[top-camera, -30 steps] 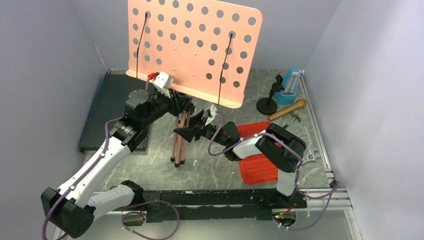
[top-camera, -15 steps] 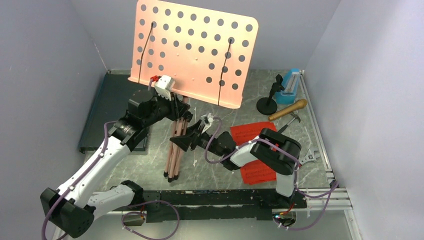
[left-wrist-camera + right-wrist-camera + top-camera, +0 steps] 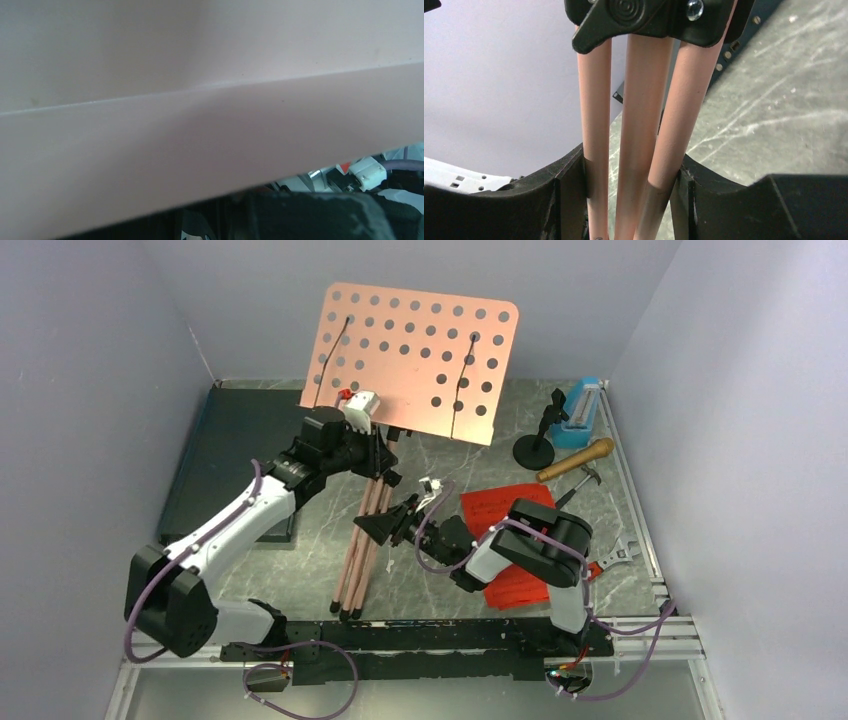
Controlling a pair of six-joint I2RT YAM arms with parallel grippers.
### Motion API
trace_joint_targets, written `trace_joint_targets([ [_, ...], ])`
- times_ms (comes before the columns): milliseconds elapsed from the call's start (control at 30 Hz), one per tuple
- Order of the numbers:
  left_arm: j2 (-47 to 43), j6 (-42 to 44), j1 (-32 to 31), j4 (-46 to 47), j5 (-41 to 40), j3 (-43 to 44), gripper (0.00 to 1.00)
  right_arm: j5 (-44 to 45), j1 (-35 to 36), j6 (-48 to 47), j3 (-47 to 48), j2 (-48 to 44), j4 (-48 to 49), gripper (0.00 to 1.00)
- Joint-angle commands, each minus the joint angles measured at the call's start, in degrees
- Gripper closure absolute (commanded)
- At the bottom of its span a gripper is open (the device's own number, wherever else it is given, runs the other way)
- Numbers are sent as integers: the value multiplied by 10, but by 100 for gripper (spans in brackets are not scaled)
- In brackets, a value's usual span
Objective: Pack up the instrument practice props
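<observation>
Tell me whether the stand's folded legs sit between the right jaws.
Yes, the three pink legs run between the right gripper jaws, which press the outer two.

Robot lab cell (boxed in), plain lavender walls [image 3: 90, 390], marbled tabletop [image 3: 310, 570], aluminium rails [image 3: 632, 502].

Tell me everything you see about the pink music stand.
The pink music stand looks like painted metal: a perforated desk with a bottom lip and two black wire page holders, above three legs folded together. It leans, feet by the table's near edge. The right gripper clamps the legs; the left gripper sits under the desk.
</observation>
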Motion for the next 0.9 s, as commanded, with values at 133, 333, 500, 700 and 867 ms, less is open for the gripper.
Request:
trace_joint_targets([
  [133, 65, -39, -7, -14, 51, 12, 97, 108, -16, 21, -31, 60, 110, 55],
  [333, 133, -40, -7, -8, 67, 25, 97, 120, -17, 61, -30, 86, 110, 54],
  [500, 183, -27, -7, -37, 77, 44, 97, 139, -20, 138, -43, 111, 110, 52],
  [700, 219, -20, -7, -48, 74, 52, 97, 144, -25, 180, -47, 129, 110, 48],
  [867, 256, -18, -7, -65, 62, 65, 97, 155, -26, 236, -55, 155, 110, 48],
])
